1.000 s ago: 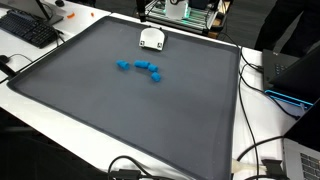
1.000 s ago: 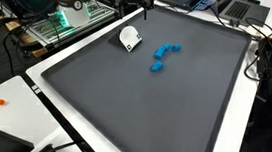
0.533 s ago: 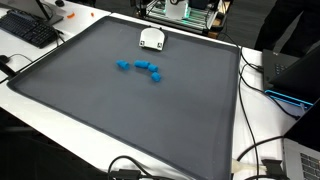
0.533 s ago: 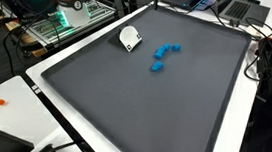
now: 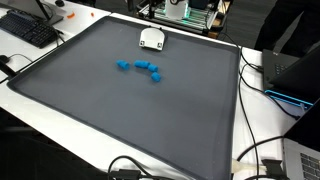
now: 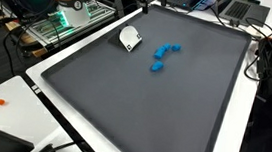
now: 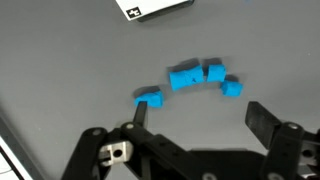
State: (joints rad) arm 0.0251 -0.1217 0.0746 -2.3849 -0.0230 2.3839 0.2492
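Several small blue blocks lie in a loose row on the dark grey mat (image 5: 130, 115); they show in both exterior views (image 5: 143, 67) (image 6: 161, 54) and in the wrist view (image 7: 184, 77). One blue block (image 7: 150, 97) lies apart. My gripper (image 7: 197, 107) is open and empty, high above the mat, looking down at the blocks. The gripper does not show clearly in either exterior view. A white device with a marker (image 5: 151, 39) (image 6: 130, 37) sits at the mat's far edge, beyond the blocks.
A keyboard (image 5: 30, 28) lies off the mat at one corner. Cables (image 5: 255, 150) and a laptop (image 5: 285, 75) lie along one side. Lab equipment with green lights (image 6: 67, 14) stands behind the table. A small orange item (image 6: 1, 101) lies on the white table edge.
The gripper, seen above the white device a second ago, has risen towards the top of the exterior view. The blocks and the white device have not moved.
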